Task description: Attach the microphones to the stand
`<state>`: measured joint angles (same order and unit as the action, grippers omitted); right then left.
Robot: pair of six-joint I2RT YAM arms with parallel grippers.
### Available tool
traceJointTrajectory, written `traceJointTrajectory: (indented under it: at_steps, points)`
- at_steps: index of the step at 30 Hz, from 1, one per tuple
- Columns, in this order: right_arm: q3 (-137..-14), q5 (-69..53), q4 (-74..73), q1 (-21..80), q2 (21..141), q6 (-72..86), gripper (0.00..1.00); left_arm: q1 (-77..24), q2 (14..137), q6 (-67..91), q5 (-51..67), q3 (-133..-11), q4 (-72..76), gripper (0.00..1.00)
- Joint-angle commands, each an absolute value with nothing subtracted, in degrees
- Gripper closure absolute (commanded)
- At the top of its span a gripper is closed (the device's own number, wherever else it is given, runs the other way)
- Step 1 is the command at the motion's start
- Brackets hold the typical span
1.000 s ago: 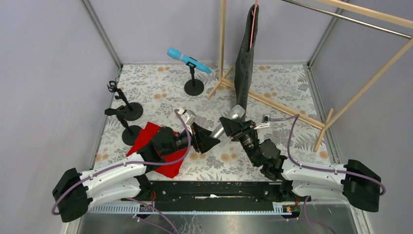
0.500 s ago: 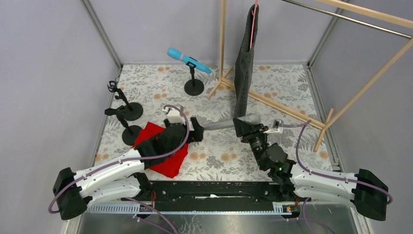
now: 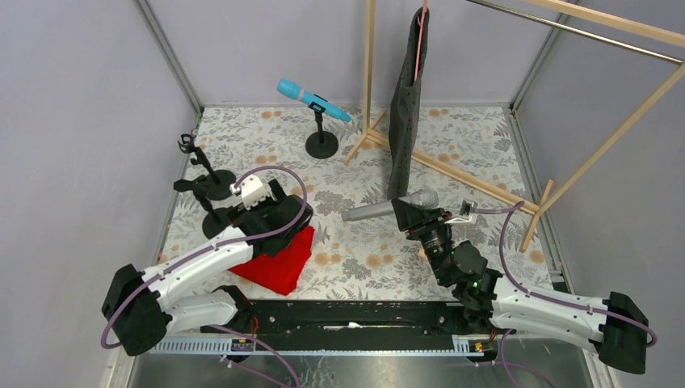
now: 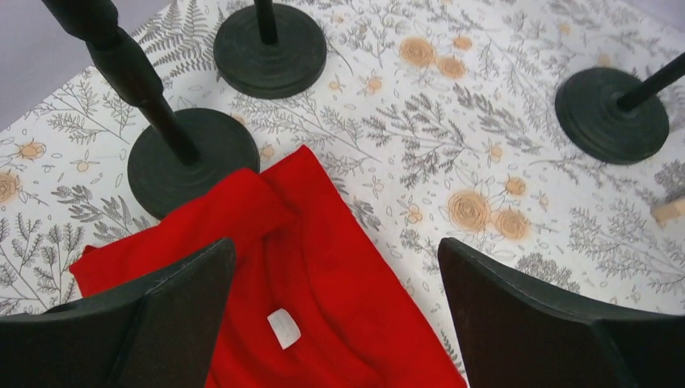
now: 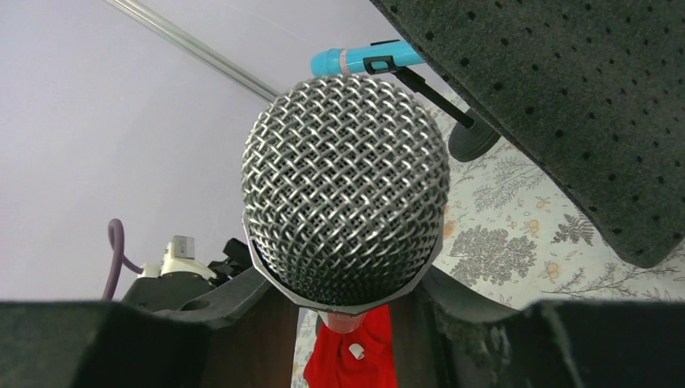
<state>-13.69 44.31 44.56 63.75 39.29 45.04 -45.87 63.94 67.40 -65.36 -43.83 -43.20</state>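
Silver microphone point(image 3: 380, 209) gripped by the right tool point(image 3: 406, 213), whose fingers are closed on the barrel just below the mesh head. The microphone lies roughly level to the right of the red cloth point(image 3: 279, 260), with its handle end pointing back toward the cloth and its head away from it. In the right wrist view the mesh head fills the middle of the frame.

The left tool point(image 4: 335, 246) hangs over the red cloth with its fingers spread wide and nothing between them. A small white tag shows on the cloth below.

Two black stands point(image 3: 216, 184) point(image 3: 214, 224) rise at the cloth's far left edge, the nearer base touching or just overlapping the fabric.

Well beyond the cloth, toward the back of the flower-patterned bench point(image 3: 452, 153), a blue microphone point(image 3: 311, 98) sits tilted in the clip of a third stand point(image 3: 321, 145).

Right of that stand, and far behind the cloth, a dark garment point(image 3: 406, 97) hangs from a wooden rack point(image 3: 369, 73).
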Motion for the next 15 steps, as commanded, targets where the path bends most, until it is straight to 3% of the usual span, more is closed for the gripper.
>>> traceJointTrajectory:
  at_steps: [1, 8, 15]
  points:
    - [-16.45, 45.57, 40.82, 64.07, 36.89, 43.18, 1.00, -44.73, 60.21, 64.07, -69.77, -41.36, -37.42, 0.01]
    - [-17.35, 46.71, 36.31, 64.07, 34.94, 40.66, 1.00, -43.41, 52.86, 51.33, -62.61, -34.84, -23.41, 0.01]
    - [-27.59, 41.94, 18.55, 64.07, 36.90, 30.10, 1.00, -43.49, 33.23, 25.22, -26.81, -20.13, 16.04, 0.01]
